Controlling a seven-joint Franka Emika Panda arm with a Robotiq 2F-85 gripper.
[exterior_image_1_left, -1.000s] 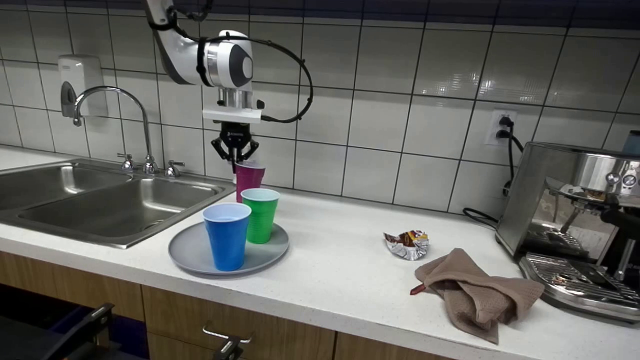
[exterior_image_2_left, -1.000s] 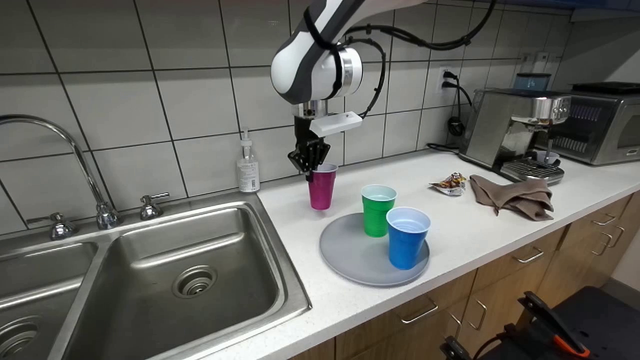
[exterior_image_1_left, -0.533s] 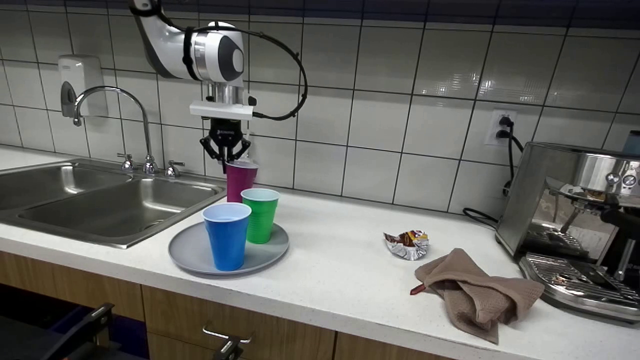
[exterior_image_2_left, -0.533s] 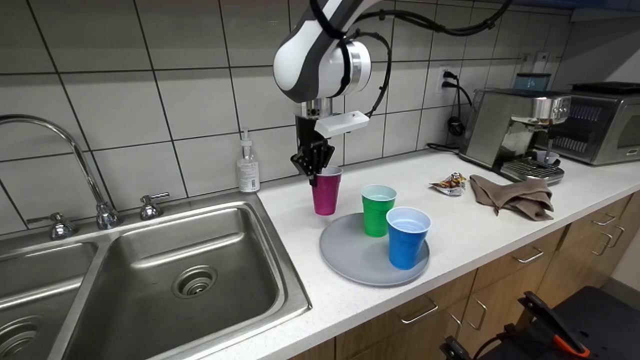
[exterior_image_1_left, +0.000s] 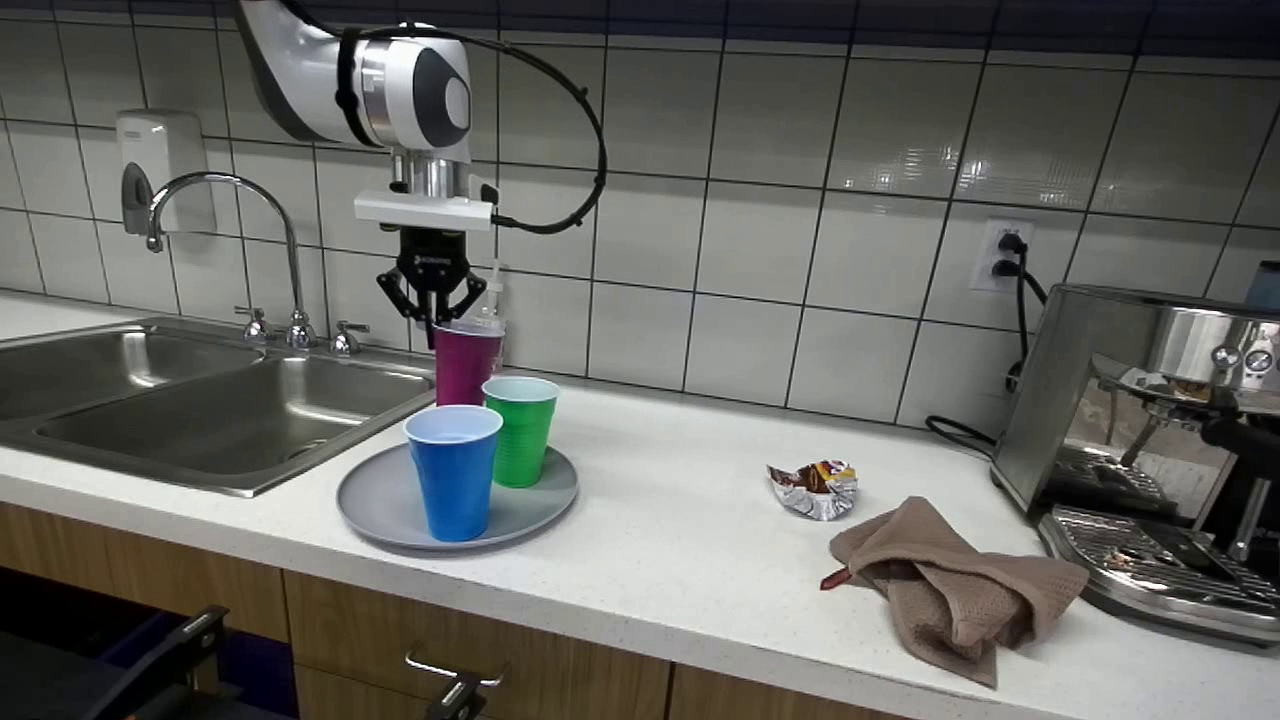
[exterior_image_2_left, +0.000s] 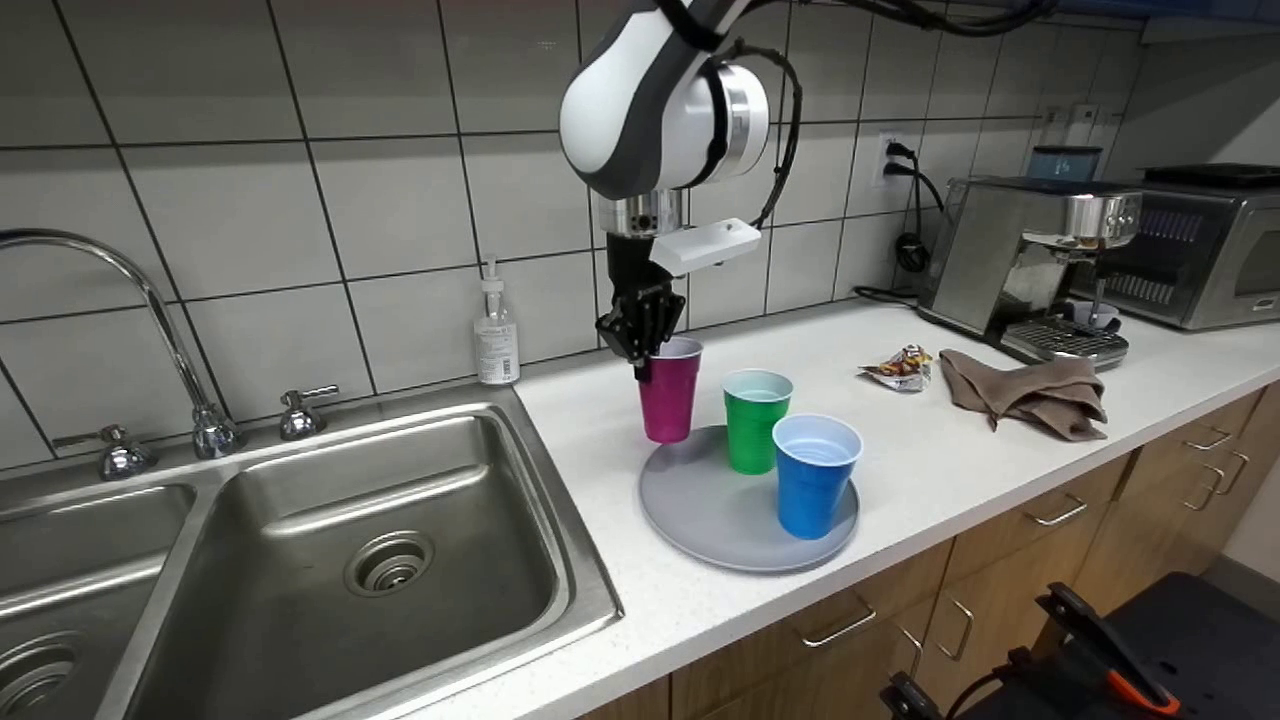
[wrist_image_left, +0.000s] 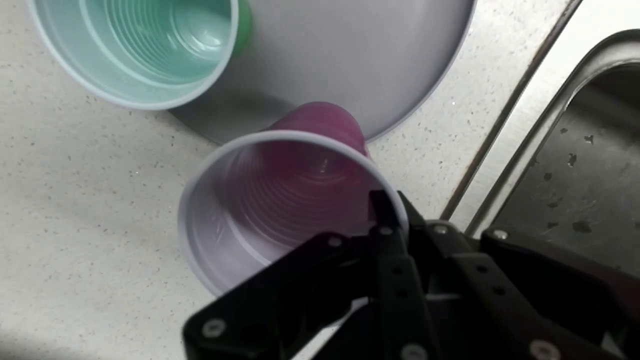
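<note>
A magenta cup with a white inside shows in both exterior views (exterior_image_1_left: 466, 368) (exterior_image_2_left: 670, 398) and in the wrist view (wrist_image_left: 320, 120). My gripper (exterior_image_1_left: 435, 322) (exterior_image_2_left: 645, 368) is shut on its rim, one finger inside and one outside (wrist_image_left: 394, 202). The cup is nearly upright at the sink-side rear edge of a grey plate (exterior_image_1_left: 385, 505) (exterior_image_2_left: 690, 505) (wrist_image_left: 360, 55). I cannot tell whether its bottom touches anything. A green cup (exterior_image_1_left: 525, 440) (exterior_image_2_left: 755, 430) (wrist_image_left: 150, 50) and a blue cup (exterior_image_1_left: 455, 490) (exterior_image_2_left: 812, 490) stand upright on the plate. The blue cup is outside the wrist view.
A steel sink (exterior_image_1_left: 260, 480) (exterior_image_2_left: 545, 500) with a tap (exterior_image_1_left: 285, 230) lies beside the plate. A soap bottle (exterior_image_2_left: 496, 340) stands at the tiled wall. A foil wrapper (exterior_image_1_left: 820, 492), a brown cloth (exterior_image_1_left: 950, 580) and a coffee machine (exterior_image_1_left: 1150, 420) are farther along the counter.
My gripper and the magenta cup have moved together from near the wall towards the plate, and leftward in an exterior view. The green cup, blue cup and plate have not moved.
</note>
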